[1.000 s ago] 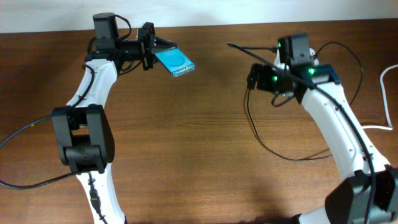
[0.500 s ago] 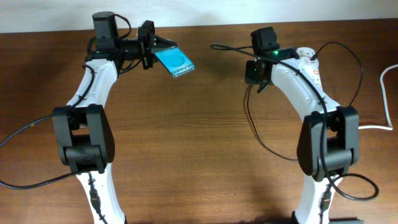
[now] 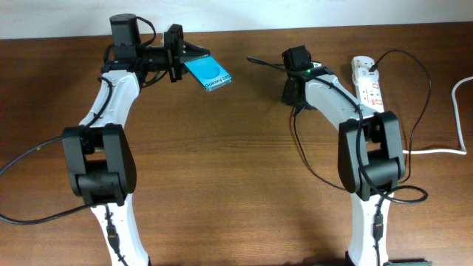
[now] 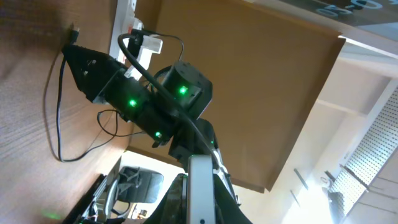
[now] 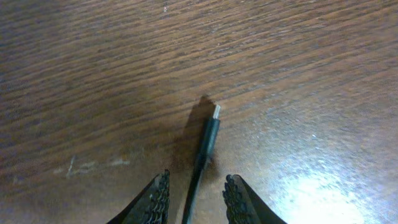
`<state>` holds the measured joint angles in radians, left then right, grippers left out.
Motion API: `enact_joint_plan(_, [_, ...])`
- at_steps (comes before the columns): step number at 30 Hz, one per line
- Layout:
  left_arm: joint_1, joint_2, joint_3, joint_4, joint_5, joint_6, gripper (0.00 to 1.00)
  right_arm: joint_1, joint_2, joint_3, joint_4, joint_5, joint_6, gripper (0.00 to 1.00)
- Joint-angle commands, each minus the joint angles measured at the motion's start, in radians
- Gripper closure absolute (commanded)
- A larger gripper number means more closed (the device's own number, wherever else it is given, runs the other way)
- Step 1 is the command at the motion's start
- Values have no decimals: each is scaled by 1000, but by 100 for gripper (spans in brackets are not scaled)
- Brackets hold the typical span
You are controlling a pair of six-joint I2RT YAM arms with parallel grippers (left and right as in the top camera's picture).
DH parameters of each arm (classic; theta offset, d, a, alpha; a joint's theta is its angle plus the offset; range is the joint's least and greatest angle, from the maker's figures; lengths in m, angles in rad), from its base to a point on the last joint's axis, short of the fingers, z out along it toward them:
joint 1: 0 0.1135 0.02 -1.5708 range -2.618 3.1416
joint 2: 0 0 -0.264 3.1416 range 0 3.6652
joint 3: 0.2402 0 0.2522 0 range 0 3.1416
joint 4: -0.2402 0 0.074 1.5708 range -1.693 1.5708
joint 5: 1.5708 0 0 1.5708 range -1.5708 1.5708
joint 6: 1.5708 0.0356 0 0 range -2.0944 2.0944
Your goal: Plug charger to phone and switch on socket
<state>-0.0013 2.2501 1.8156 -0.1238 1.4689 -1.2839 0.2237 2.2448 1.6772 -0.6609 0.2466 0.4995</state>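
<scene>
The phone, cyan screen up, hangs above the table's back left with my left gripper shut on its end. From the left wrist it appears edge-on as a grey bar between the dark fingers. The charger's black cable loops across the wood, and its connector tip lies just ahead of my right gripper. That gripper's jaws stand on either side of the cable with a small gap on each side. The white socket lies at the back right, to the right of my right gripper.
A thick white cord runs along the right edge. The black plug sits in the socket's far end. The right arm's elbow stands over the cable loop. The left arm's base and its cables occupy the front left.
The right arm has swung left and forward over the cable's connector end, and its jaws have narrowed around the cable. The left arm and phone have not moved.
</scene>
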Motion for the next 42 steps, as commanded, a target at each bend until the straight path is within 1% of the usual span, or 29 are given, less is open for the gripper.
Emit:
enact_joint_plan(1, [2,-7,10,3,8,-3,100,5,40,19,11,16,15,71])
enact_joint_plan(5, [2,-7,10,3,8,-2,100,5,53,19,11,8,16,74])
enact_joint_plan(6, [2,-7,10,3,8,-2,100,3,53,19,13,6,16,80])
enact_joint_plan(7, [2,-7,10,3,8,-2,100,-1,53,19,13,-1,15,83])
enact_joint_plan(8, [2,-7,10,3,8,-2,100,-9,53,19,13,-11,15,84])
enact_joint_plan(9, [2,-7,10,3,8,-2,100,-18,53,19,16,-19,15,91])
enact_joint_plan(10, [2,-7,10,3,8,-2,100,-35,53,19,19,-47,14,96])
enact_joint_plan(12, [2,-7,10,3,9,35,100,-56,52,19,23,-137,-26,96])
enact_joint_plan(13, [2,-7,10,3,13,69,100,-76,48,24,29,-264,-109,96])
enact_joint_plan(16, [3,-7,10,3,49,146,100,-137,21,53,-15,-596,-257,96])
enact_joint_plan(18, [5,-5,10,3,75,194,100,-181,-13,55,-52,-846,-386,96])
enact_joint_plan(20, [5,0,10,3,93,229,100,-223,-40,57,-140,-1114,-542,96])
enact_joint_plan(22, [5,13,10,17,104,267,100,-261,-49,57,-269,-1337,-710,96])
enact_joint_plan(23, [5,21,10,18,104,285,100,-266,-51,57,-315,-1392,-762,96])
enact_joint_plan(24, [5,32,10,18,104,311,100,-270,-51,57,-411,-1481,-864,96])
enact_joint_plan(26, [5,51,10,23,104,315,100,-270,-51,57,-549,-1536,-966,96])
enact_joint_plan(27, [5,60,10,51,104,314,100,-269,-51,57,-629,-1561,-1045,96])
enact_joint_plan(28, [5,75,10,75,101,312,100,-268,-51,57,-738,-1597,-1156,96])
enact_joint_plan(29, [6,88,10,77,90,312,100,-268,-51,57,-831,-1625,-1242,96])
enact_joint_plan(30, [6,94,10,78,74,309,100,-266,-51,57,-903,-1646,-1308,96])
enact_joint_plan(31, [6,101,10,78,29,294,100,-256,-51,56,-988,-1685,-1381,96])
enact_joint_plan(33, [6,102,10,92,-30,252,100,-228,-51,56,-1011,-1742,-1389,96])
enact_joint_plan(36, [6,102,10,207,-45,148,100,-154,-49,56,-978,-1798,-1372,96])
enact_joint_plan(37, [6,102,10,240,-45,116,100,-122,-46,56,-954,-1798,-1333,96])
enact_joint_plan(39, [6,102,10,252,-45,106,100,-71,-45,56,-877,-1798,-1236,96])
enact_joint_plan(42, [2,102,10,251,-41,106,100,-32,-45,56,-667,-1798,-995,95])
